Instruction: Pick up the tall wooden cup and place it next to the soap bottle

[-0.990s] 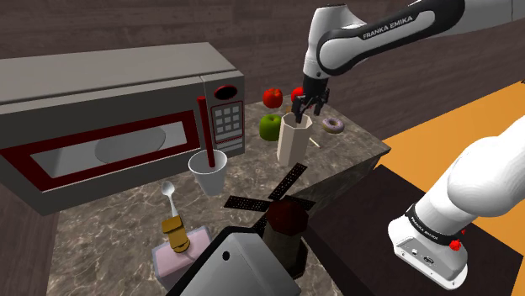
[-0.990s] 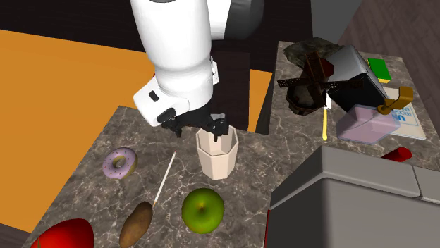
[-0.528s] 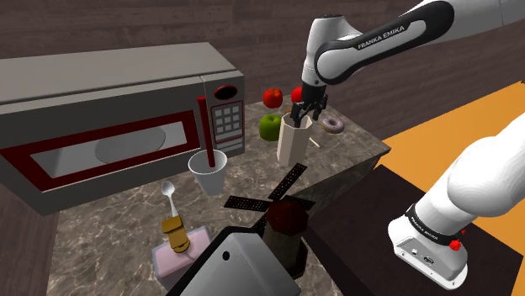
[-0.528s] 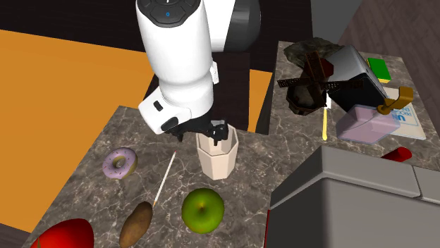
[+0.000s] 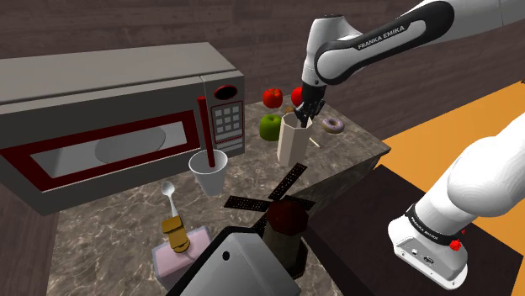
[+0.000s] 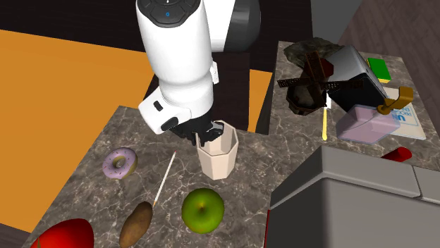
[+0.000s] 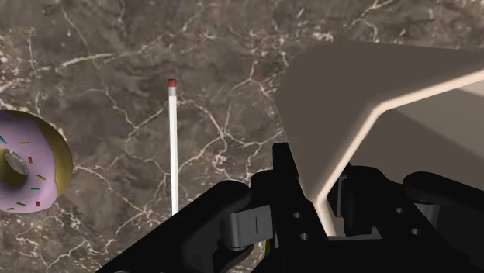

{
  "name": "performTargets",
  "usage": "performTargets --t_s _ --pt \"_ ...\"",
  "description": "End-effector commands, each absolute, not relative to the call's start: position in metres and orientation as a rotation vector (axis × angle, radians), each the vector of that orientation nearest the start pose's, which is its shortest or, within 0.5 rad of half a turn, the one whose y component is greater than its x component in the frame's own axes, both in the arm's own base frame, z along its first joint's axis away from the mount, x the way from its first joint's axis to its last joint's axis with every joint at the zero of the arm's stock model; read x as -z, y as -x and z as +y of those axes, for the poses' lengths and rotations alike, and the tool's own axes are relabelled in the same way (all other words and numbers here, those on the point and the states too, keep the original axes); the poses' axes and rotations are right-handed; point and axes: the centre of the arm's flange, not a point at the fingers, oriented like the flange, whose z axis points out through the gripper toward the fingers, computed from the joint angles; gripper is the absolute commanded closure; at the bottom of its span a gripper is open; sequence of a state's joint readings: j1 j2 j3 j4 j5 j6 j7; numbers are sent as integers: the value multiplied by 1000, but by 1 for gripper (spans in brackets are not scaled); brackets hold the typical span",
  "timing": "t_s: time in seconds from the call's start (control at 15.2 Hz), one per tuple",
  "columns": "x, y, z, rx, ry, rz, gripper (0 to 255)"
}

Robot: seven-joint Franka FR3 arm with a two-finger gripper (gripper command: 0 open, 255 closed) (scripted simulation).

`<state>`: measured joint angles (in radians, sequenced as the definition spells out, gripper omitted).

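Beige tall cup [image 5: 292, 145] | my gripper [image 5: 304, 115] pinches its rim wall, one finger inside | step: grasp seems set | next: lift straight up, carry beside soap bottle [image 5: 174, 251]

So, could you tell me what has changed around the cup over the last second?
The arm came down a little, bringing the jaws over the rim of the tall beige cup, and they closed on its wall, one inside, one outside. The cup stands on the counter as before; the doughnut, green apple and stick have not moved.
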<state>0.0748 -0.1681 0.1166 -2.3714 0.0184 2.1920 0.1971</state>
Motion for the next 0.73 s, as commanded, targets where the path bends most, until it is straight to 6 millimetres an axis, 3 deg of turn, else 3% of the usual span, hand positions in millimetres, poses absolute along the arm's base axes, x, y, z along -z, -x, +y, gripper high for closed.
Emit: performTargets --t_s 0.0,0.33,0.66 --pt "-389 -465 91 -19 3148 28 255" --pt "-389 -465 91 -19 3148 28 255" --pt "-415 -465 91 -19 3148 28 255"
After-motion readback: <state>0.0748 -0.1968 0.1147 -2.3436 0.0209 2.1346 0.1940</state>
